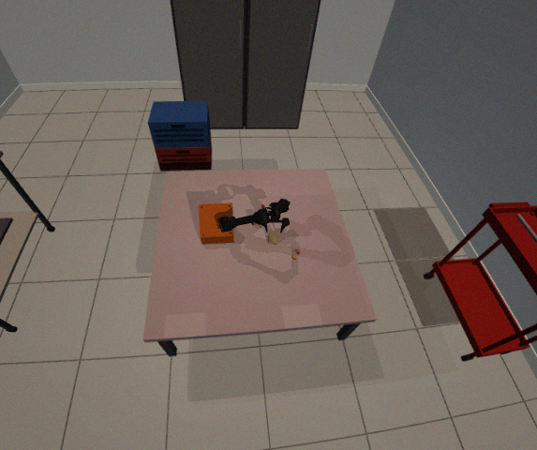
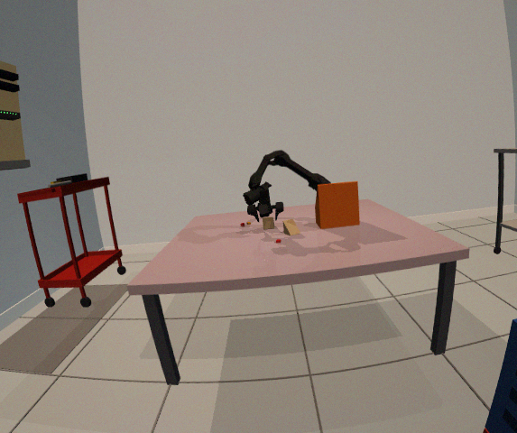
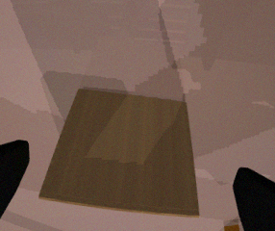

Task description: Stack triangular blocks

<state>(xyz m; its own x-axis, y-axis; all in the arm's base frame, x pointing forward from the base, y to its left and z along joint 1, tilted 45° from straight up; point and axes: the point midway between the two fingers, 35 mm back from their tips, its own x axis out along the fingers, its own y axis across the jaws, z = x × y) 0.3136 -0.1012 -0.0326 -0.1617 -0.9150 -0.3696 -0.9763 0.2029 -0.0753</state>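
One tan triangular block stands on the pink table, showing a dark, roughly square face in the wrist view. Its slope is hard to make out. The other tan triangular block sits apart from it, to its right in the exterior view, with a sloped side showing; in the top view it is mostly hidden by the arm. My gripper is wide open and empty. Its fingertips are just above and to either side of the first block, with gaps on both sides in the wrist view.
An orange box stands by the arm's base. A small red piece and a small orange piece lie near the first block. Another red piece lies on the cabinet side.
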